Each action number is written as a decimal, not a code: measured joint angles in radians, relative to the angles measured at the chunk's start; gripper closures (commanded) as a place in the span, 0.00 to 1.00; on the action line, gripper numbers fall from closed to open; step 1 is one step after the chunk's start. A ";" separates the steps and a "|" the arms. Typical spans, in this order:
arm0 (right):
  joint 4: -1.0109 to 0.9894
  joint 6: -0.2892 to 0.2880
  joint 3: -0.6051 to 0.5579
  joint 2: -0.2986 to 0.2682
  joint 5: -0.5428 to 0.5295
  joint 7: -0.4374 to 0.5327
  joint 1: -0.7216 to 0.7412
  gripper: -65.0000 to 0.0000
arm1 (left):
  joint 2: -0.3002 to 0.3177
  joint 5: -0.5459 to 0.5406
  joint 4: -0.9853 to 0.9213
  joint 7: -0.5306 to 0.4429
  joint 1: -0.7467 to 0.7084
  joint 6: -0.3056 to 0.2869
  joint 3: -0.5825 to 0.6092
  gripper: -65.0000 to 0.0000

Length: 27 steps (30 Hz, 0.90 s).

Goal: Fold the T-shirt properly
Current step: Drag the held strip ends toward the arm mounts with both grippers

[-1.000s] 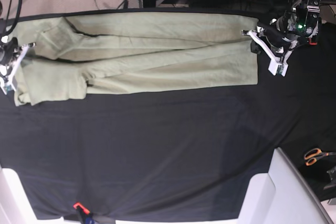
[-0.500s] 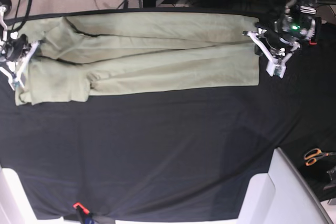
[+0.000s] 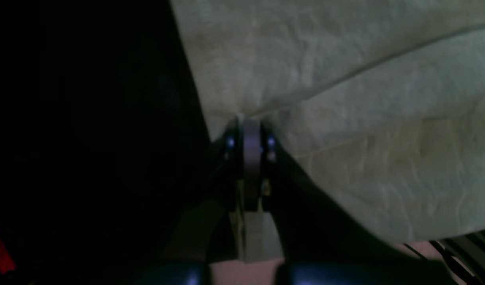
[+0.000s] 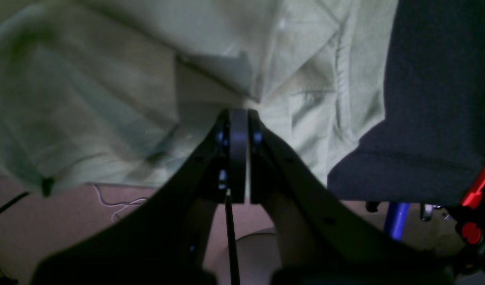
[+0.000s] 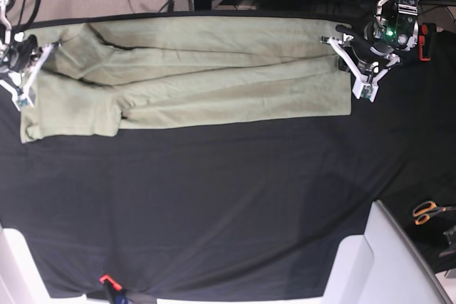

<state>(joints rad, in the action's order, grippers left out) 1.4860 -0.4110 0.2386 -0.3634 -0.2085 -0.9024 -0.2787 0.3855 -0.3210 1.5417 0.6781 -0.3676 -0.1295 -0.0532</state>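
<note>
Sage-green T-shirt [image 5: 192, 72] lies as a long folded band along the far edge of the black cloth surface [image 5: 214, 204], its long axis running side to side. You have the left gripper [image 5: 333, 42] pinching the hem end and the right gripper [image 5: 51, 46] pinching the sleeve end. Each arm holds its nearer end, so the cloth lies between them, ready to be brought together.

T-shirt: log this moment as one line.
T-shirt: folded lengthwise, far edge | left gripper: shut on hem end | right gripper: shut on sleeve end
</note>
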 measured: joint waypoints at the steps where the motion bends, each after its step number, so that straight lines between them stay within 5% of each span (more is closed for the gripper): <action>1: 0.007 0.000 0.000 0.000 0.002 0.000 -0.003 1.00 | 0.000 0.000 0.000 0.000 0.000 0.000 0.000 1.00; 9: 0.052 0.000 0.092 0.024 0.003 -0.045 -0.007 1.00 | 0.000 0.000 0.001 0.000 0.000 0.000 0.000 1.00; 18: 0.067 -0.008 0.162 0.045 0.002 0.112 0.115 0.99 | -0.005 0.001 0.003 0.004 0.002 0.000 -0.003 1.00; 22: -0.082 -0.016 0.159 0.038 -0.003 0.117 0.243 0.78 | -0.005 0.003 0.004 0.004 0.002 -0.001 -0.004 1.00; 27: -0.217 -0.005 0.161 0.023 0.003 0.163 0.352 0.53 | 0.001 0.010 0.021 0.008 -0.002 0.003 -0.011 0.49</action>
<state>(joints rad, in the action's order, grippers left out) 1.2686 -0.4156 0.3992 -0.3405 -0.2058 -0.7399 0.0731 0.3862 -0.3115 1.5627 0.6861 -0.3691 -0.1261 -0.0647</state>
